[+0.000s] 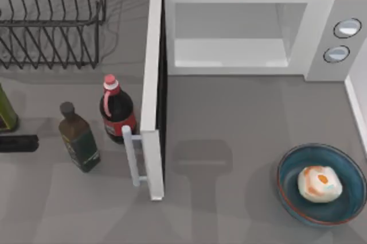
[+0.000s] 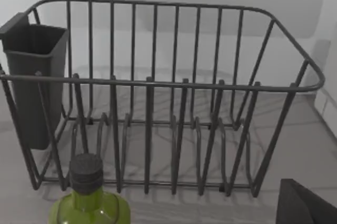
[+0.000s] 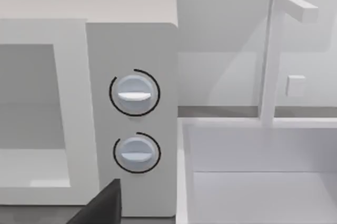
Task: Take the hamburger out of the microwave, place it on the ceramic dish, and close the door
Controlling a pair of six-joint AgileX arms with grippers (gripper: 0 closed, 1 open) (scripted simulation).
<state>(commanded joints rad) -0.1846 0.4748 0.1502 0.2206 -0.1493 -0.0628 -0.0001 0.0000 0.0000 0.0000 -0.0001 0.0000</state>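
No readable writing showed anywhere; the red label on the dark cola bottle [image 1: 117, 112] carried no legible text. The hamburger [image 1: 319, 184] sat in the ceramic dish [image 1: 291, 193] at the counter's [image 1: 241, 117] near right, close to the right edge. The microwave [image 1: 321, 37] stood at the back, its cavity bare, two round knobs [image 3: 134, 93] on its side panel. The door [image 1: 152, 95] stood swung fully open, edge-on toward the near side, its handle [image 1: 132, 155] just beside the cola bottle and near a dark oil bottle [image 1: 78, 138]. Bare counter lay between the door and the dish. A black wire rack [image 1: 51, 20] filled the back left; the left wrist view looked into it over a green bottle [image 2: 88, 203]. Right of the microwave lay a white sink [image 3: 253, 182]. Whether either gripper was wide or narrow could not be told.
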